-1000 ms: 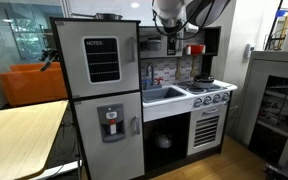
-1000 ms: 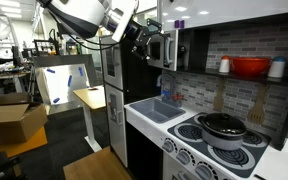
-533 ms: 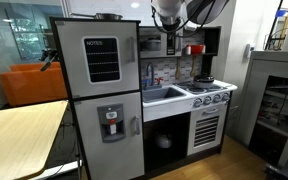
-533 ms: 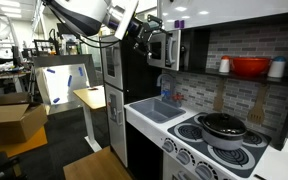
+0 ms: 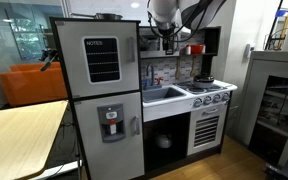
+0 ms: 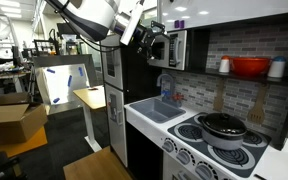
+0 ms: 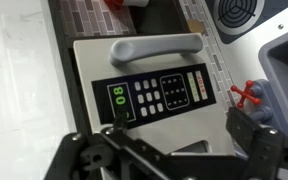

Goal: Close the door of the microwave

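The silver-grey microwave [image 6: 176,48] sits high in the toy kitchen, above the sink, and also shows in an exterior view [image 5: 154,43]. In the wrist view its door [image 7: 144,90] fills the middle, with a silver bar handle [image 7: 156,47] and a keypad with a green "08". The door's window is hidden behind my gripper. My gripper [image 7: 182,135] is right in front of the door, with its black fingers [image 7: 249,128] spread wide and nothing between them. In an exterior view my gripper [image 6: 152,42] is against the door's front. I cannot tell whether the door is fully flush.
A tall grey fridge [image 5: 99,90] stands beside the microwave. Below are a sink [image 5: 162,95], a red tap handle [image 7: 249,93] and a stove [image 5: 209,92] with a black pot [image 6: 222,125]. A red bowl [image 6: 249,67] sits on the shelf. A wooden table [image 5: 19,130] stands nearby.
My gripper has moved closer to the microwave front, and the door has swung in towards the box with it.
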Available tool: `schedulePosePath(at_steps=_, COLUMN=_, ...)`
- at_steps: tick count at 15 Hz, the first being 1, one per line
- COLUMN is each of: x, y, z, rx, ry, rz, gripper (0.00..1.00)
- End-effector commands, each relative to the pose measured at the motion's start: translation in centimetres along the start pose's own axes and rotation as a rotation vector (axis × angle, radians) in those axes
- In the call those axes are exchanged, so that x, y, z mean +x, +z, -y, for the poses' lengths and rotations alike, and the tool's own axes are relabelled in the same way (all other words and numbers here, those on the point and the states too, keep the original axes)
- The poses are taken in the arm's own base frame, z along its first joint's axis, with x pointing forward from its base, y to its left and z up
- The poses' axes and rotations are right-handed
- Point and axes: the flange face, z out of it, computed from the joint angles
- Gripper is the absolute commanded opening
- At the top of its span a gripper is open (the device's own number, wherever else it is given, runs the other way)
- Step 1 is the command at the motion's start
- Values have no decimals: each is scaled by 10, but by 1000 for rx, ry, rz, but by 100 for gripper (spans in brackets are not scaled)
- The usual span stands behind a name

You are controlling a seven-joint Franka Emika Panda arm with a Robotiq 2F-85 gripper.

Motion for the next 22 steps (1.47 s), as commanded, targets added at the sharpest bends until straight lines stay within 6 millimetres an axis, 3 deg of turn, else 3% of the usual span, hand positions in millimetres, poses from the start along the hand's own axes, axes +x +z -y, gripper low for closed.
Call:
schedulePosePath(at_steps=1, x=7, y=12, z=-5, rx=-15, ry=0, rz=-29, gripper=100)
schedulePosePath(at_steps=5, x=7, y=10, z=-5, rx=-6, ry=17, rz=-30, gripper=100)
schedulePosePath(at_steps=8, x=5, y=-3, z=-1, rx=53, ry=51, rz=-24, gripper=100)
schedulePosePath(at_steps=12, x=9, y=-34, z=22, rx=166, ry=50, rz=-16, gripper=100)
schedulePosePath(at_steps=15, x=9, y=-68, z=47, rx=236, ry=32, rz=3, gripper=100)
schedulePosePath(at_steps=22, x=-34, y=-136, z=85, rx=373, ry=173, rz=135, gripper=100)
